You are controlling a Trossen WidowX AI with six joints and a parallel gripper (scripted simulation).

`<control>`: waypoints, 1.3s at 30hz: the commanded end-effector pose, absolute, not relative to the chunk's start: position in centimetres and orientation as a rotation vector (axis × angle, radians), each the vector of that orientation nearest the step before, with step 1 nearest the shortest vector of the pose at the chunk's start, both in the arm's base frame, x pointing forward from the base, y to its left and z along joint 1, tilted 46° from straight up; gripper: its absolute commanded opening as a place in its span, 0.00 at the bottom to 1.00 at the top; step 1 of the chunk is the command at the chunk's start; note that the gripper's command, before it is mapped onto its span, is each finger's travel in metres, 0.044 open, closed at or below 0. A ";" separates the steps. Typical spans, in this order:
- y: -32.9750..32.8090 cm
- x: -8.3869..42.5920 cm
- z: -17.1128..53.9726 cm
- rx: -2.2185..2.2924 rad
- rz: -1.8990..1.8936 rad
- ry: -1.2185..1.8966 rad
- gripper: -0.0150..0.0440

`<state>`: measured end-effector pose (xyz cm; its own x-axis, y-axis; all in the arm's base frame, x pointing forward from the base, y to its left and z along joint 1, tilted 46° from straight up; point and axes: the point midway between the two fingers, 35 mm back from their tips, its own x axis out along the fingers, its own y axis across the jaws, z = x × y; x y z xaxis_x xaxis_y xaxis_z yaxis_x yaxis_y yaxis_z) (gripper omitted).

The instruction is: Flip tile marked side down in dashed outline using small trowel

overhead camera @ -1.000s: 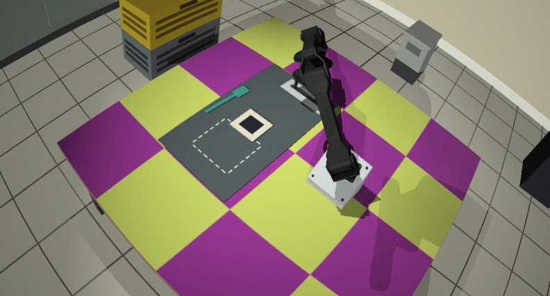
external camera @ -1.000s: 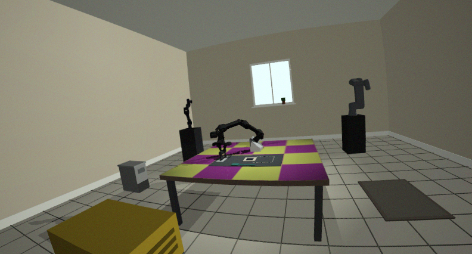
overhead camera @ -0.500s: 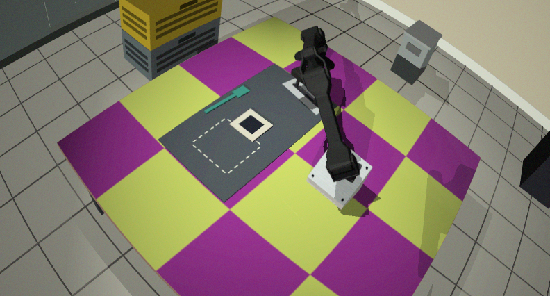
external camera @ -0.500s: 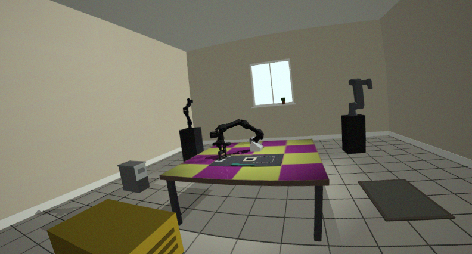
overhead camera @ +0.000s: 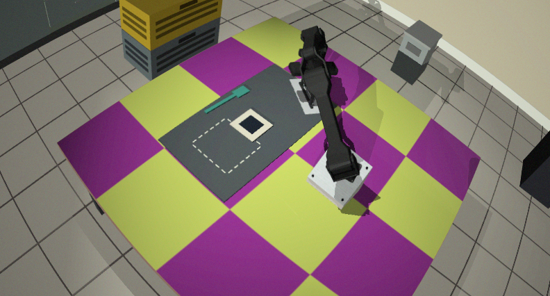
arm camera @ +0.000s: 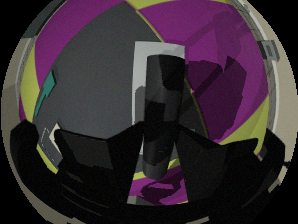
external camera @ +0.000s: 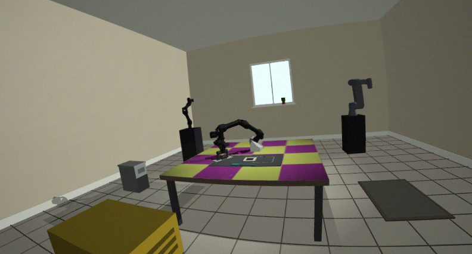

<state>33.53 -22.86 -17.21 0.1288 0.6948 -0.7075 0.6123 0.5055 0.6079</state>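
Observation:
The tile (overhead camera: 252,124) (external camera: 250,158) lies flat on the dark grey mat (overhead camera: 280,132) (arm camera: 95,75), its dark marked square up. It overlaps one side of the dashed outline (overhead camera: 227,173); the rest lies outside. In the wrist view only a cream sliver of the tile (arm camera: 52,137) shows. My gripper (overhead camera: 307,95) (external camera: 221,154) (arm camera: 158,127) is shut on the dark upright handle of the small trowel (overhead camera: 310,110) (arm camera: 139,62). The trowel's light grey blade is low at the mat's far right edge, away from the tile; I cannot tell whether it touches the mat.
A teal flat tool (overhead camera: 242,91) (external camera: 242,164) (arm camera: 49,85) lies along the mat's back edge, beyond the tile. The arm's pale base (overhead camera: 325,186) (external camera: 255,145) stands on the checkered table. A yellow and grey cabinet (overhead camera: 185,20) stands behind the table.

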 end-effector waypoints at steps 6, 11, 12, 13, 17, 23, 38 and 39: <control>-22.7 33.5 -17.2 1.399 -0.147 1.604 0.47; -22.7 33.5 -17.2 1.505 -0.263 1.619 0.47; -22.7 33.5 -17.2 1.526 -0.287 1.621 0.47; -22.7 33.5 -17.2 1.547 -0.311 1.624 0.47; -22.7 33.5 -17.2 1.625 -0.401 1.630 0.47; -22.7 33.5 -17.2 1.638 -0.417 1.630 0.47; -22.7 33.5 -17.2 1.638 -0.417 1.630 0.71; -22.7 33.5 -17.2 1.638 -0.417 1.630 0.71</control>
